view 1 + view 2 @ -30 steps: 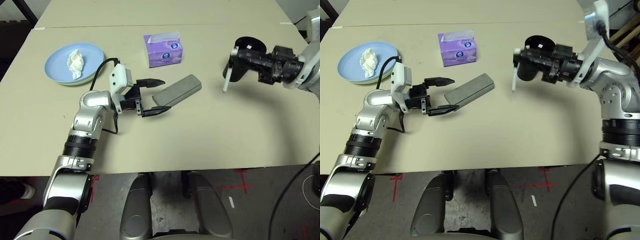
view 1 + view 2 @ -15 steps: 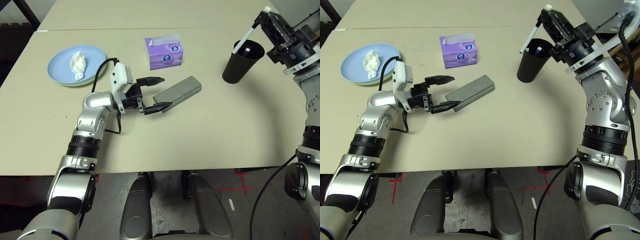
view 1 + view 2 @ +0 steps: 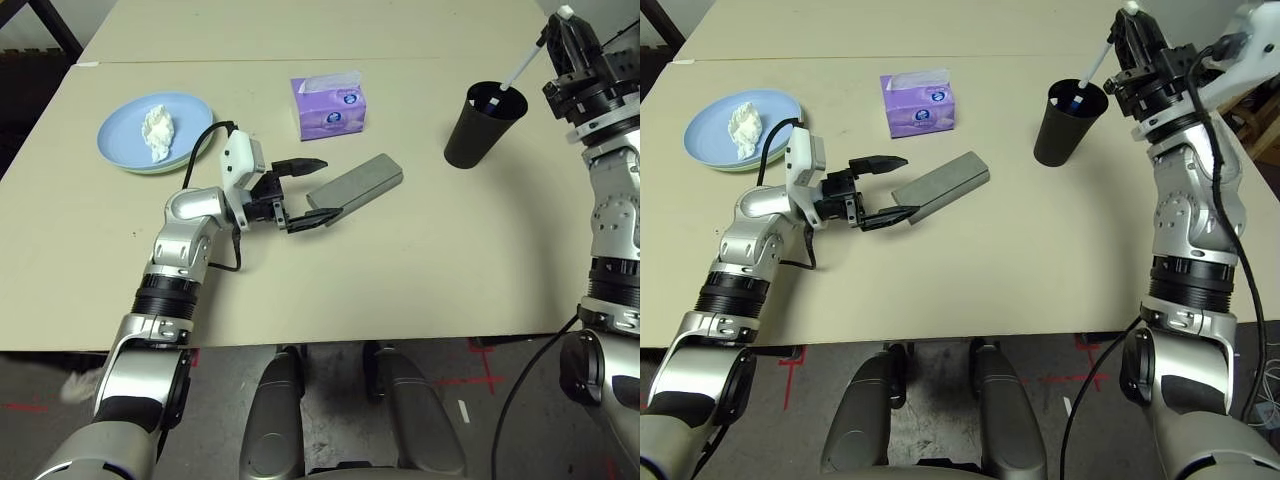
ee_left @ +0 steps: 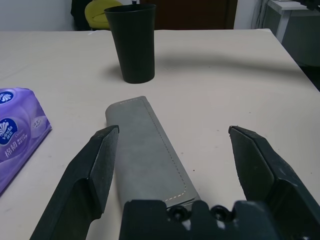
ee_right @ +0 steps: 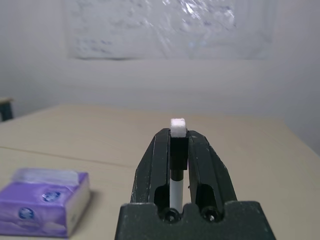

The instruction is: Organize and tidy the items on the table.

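Note:
A grey glasses case (image 3: 358, 181) lies aslant mid-table. My left gripper (image 3: 322, 190) is open, its two fingers on either side of the case's near end (image 4: 150, 150) without pinching it. At the right stands a black cup (image 3: 482, 126), also seen as the cup (image 4: 132, 42) beyond the case. My right gripper (image 3: 1137, 30) is shut on the top of a thin white pen (image 3: 520, 70), held slanted over the cup with its white lower end inside the mouth. The pen (image 5: 177, 125) shows between the shut fingers. A crumpled tissue (image 3: 156, 130) lies on a light blue plate (image 3: 120, 125) with a pale green rim beneath.
A purple tissue box (image 3: 327, 104) stands behind the case, between plate and cup. The beige table (image 3: 420, 270) has bare room in front of and to the right of the case. Its front edge runs close to my left elbow.
My right arm swung up and back, turning the pen from hanging beside the cup to slanting over it with its tip inside. The left gripper stayed at the case.

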`<state>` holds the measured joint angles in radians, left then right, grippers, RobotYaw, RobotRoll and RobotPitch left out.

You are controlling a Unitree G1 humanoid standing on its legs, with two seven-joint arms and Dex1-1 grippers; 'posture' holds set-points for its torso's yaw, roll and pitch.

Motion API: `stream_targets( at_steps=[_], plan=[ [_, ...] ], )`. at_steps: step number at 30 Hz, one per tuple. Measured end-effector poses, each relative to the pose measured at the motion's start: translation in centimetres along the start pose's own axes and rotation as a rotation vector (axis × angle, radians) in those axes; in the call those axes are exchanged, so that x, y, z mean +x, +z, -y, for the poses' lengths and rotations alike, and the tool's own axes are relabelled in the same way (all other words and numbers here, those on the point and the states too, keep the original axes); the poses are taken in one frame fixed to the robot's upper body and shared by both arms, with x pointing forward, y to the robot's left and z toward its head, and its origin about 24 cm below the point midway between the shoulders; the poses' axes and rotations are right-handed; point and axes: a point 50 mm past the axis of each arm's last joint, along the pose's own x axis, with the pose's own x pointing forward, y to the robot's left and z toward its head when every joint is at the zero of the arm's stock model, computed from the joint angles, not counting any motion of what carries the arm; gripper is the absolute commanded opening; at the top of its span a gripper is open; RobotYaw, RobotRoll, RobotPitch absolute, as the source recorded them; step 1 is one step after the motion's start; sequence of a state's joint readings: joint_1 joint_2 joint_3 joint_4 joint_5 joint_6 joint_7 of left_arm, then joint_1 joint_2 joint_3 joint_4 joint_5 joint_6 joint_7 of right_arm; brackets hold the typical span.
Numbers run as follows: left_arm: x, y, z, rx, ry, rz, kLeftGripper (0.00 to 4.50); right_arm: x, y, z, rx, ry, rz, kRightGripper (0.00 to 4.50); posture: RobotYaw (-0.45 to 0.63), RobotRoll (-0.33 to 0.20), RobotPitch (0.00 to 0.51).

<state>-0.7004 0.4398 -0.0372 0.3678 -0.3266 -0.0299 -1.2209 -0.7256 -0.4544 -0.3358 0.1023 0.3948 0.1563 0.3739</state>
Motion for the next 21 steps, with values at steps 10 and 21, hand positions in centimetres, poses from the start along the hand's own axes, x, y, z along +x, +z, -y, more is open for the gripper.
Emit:
stream_targets(
  at_steps=[10, 21],
  plan=[
    [0.0, 0.0, 0.0, -0.002, -0.003, -0.001, 4.5, 0.1, -1.1, -0.2, 0.036, -0.051, -0.13, 0.33, 0.04, 0.0, 0.22],
    [0.0, 0.0, 0.0, -0.006, -0.007, -0.005, 4.5, 0.0, -1.8, -0.4, 0.044, -0.065, -0.191, 0.33, 0.04, 0.0, 0.221]
  ],
)
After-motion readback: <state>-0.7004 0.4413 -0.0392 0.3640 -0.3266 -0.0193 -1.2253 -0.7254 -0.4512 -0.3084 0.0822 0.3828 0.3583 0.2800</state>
